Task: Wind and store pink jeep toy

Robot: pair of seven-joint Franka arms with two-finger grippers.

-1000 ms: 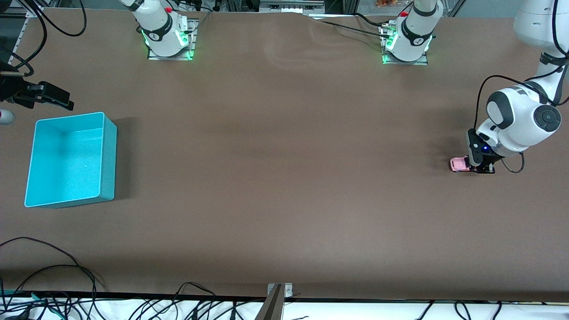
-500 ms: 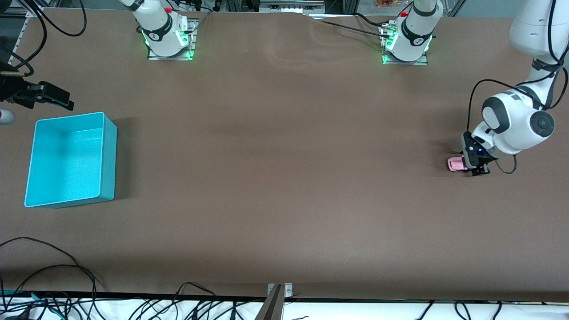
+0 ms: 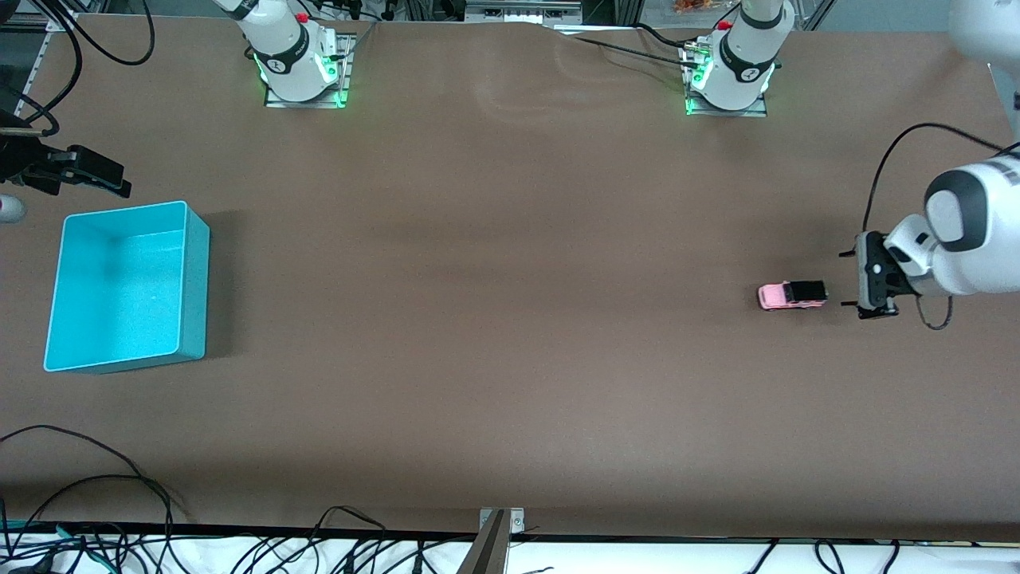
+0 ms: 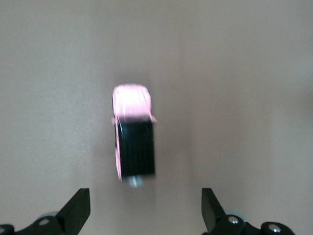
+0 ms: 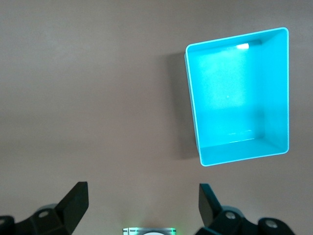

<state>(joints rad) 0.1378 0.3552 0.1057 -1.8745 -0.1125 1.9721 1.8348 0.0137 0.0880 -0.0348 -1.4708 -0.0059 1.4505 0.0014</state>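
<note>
The pink jeep toy (image 3: 791,296), light pink with a black rear, stands free on the brown table toward the left arm's end. It also shows in the left wrist view (image 4: 133,142), blurred. My left gripper (image 3: 849,279) is open and empty, raised well over the table, off the jeep's black rear, on the side away from the bin; the left wrist view shows the gripper (image 4: 144,209) with its jaws wide apart. The turquoise bin (image 3: 197,287) stands empty at the right arm's end. My right gripper (image 5: 142,208) is open and empty, waiting up in the air beside the bin (image 5: 193,107).
The two arm bases (image 3: 301,60) (image 3: 729,68) stand along the table's edge farthest from the front camera. Loose cables (image 3: 96,486) and a metal bracket (image 3: 496,526) lie at the edge nearest to it.
My left gripper has opened and let go of the jeep, then drawn back toward the left arm's end. The jeep has rolled toward the bin's end.
</note>
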